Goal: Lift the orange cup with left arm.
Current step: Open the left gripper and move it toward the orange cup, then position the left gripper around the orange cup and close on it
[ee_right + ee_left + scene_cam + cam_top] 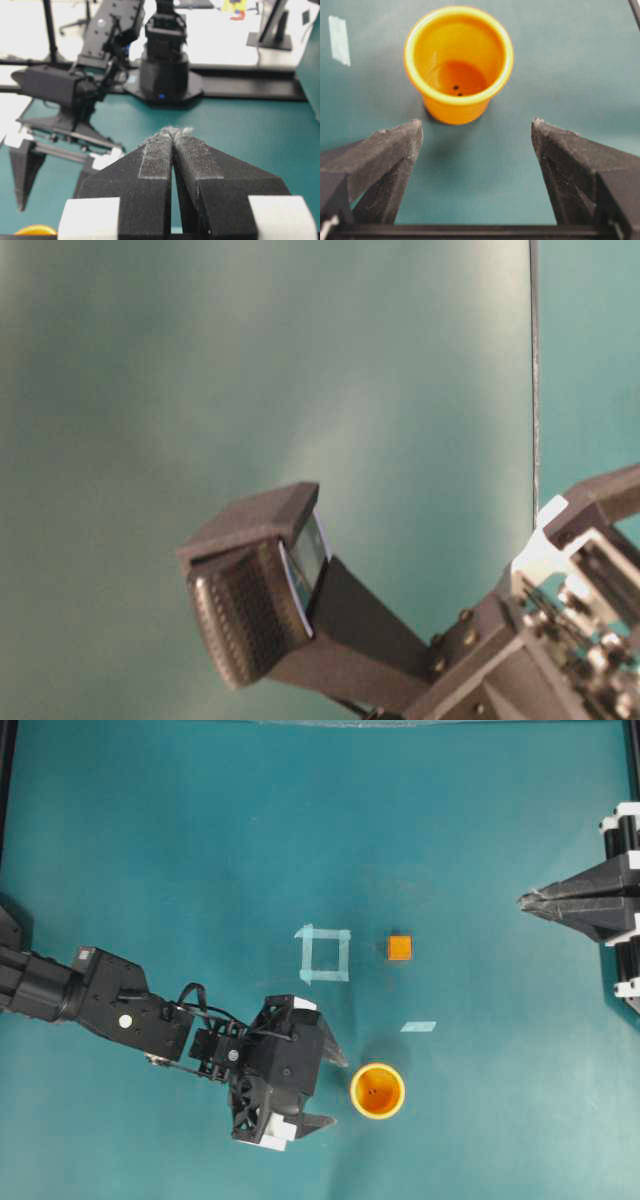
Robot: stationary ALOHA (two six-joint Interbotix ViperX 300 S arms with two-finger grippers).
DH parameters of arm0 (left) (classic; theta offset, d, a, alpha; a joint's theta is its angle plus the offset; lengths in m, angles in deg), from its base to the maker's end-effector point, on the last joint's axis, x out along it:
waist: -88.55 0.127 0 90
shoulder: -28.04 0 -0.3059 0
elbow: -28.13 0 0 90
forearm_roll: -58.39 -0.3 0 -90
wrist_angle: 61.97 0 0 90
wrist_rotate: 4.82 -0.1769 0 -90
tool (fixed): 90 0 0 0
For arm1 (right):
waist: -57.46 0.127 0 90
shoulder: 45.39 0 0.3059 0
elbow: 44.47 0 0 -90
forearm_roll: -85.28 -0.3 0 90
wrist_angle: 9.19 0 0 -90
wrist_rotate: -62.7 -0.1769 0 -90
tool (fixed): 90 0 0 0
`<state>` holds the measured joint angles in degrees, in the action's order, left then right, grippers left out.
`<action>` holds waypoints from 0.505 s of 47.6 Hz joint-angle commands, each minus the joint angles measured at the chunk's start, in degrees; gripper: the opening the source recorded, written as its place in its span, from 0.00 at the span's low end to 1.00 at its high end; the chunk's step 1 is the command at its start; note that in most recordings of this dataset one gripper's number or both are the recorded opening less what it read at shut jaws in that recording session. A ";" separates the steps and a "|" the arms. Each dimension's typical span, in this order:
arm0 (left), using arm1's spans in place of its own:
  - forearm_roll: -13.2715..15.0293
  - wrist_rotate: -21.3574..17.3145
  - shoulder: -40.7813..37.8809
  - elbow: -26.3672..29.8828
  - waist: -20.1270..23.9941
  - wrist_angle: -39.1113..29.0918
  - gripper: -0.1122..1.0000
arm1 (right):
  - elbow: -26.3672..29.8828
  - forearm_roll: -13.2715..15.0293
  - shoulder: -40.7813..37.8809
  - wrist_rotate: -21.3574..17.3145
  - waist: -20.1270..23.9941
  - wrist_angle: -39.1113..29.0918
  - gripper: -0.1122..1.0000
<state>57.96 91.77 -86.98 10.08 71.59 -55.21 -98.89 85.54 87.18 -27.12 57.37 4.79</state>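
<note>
Teal covers the whole desk (200, 840). At far left, seen from overhead, the black left arm (100, 1005) reaches in low across the desk. Its left gripper (335, 1090) has its jaws spread as wide as they go and holds nothing; the opening faces the orange cup (377, 1090), probably so the tips can pass either side of it. The cup stands upright just beyond the tips, mouth up, untouched. In the left wrist view it sits ahead of the gap, a little left of centre, so the aim may need a slight correction. Behind the cup lie a taped square (324, 954), a small orange cube (399, 948) and a strip of tape (419, 1026). At far right, the right gripper (524, 901) rests well clear, jaws pressed together and empty.
</note>
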 commanded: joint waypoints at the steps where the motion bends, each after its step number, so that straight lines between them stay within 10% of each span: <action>1: 0.09 0.09 0.09 1.76 -0.26 0.18 0.87 | 1.85 0.09 -0.18 -0.09 0.09 0.26 0.10; 24: 0.09 2.11 -5.10 5.98 0.70 0.44 0.87 | 1.93 0.09 -0.53 -0.09 1.05 0.26 0.10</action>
<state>57.96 93.79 -92.78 14.48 71.76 -55.29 -98.72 85.54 87.00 -27.12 58.07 4.79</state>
